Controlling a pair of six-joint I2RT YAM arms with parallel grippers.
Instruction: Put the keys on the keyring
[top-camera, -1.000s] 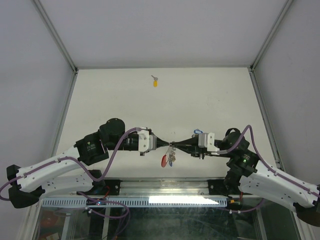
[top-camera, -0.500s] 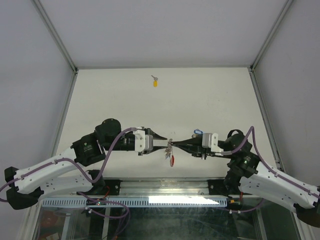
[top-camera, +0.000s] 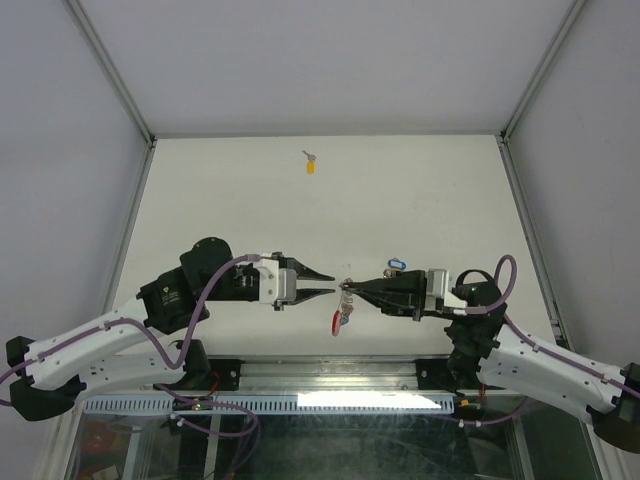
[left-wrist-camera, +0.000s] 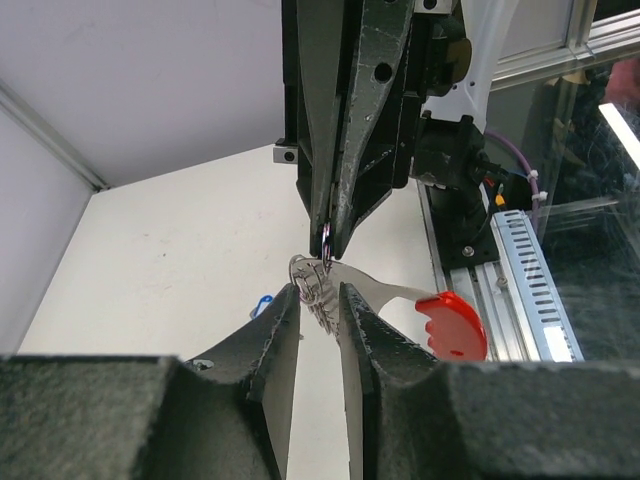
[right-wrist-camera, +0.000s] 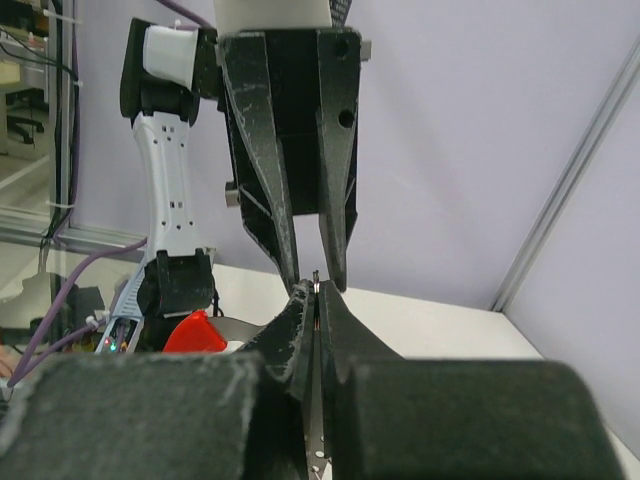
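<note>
The keyring (top-camera: 344, 299), a cluster of thin silver rings, hangs in the air between the two arms. My right gripper (top-camera: 347, 287) is shut on one ring, seen as a thin edge between its pressed fingers (right-wrist-camera: 330, 315). A red plastic piece (left-wrist-camera: 455, 325) on a silver shank dangles from the rings (left-wrist-camera: 310, 281). My left gripper (left-wrist-camera: 320, 300) is open, its tips just short of the rings on either side and holding nothing. A blue-headed key (top-camera: 397, 266) lies on the table beside the right gripper. A yellow-headed key (top-camera: 311, 165) lies far back.
The white tabletop (top-camera: 220, 200) is walled by grey panels with metal frame posts (top-camera: 130, 200) left and right. An aluminium rail (top-camera: 330, 378) runs along the near edge between the arm bases.
My left gripper opened, let go of the keyring and drew back to the left. The right gripper stayed shut on the rings, and the red piece swung under it.
</note>
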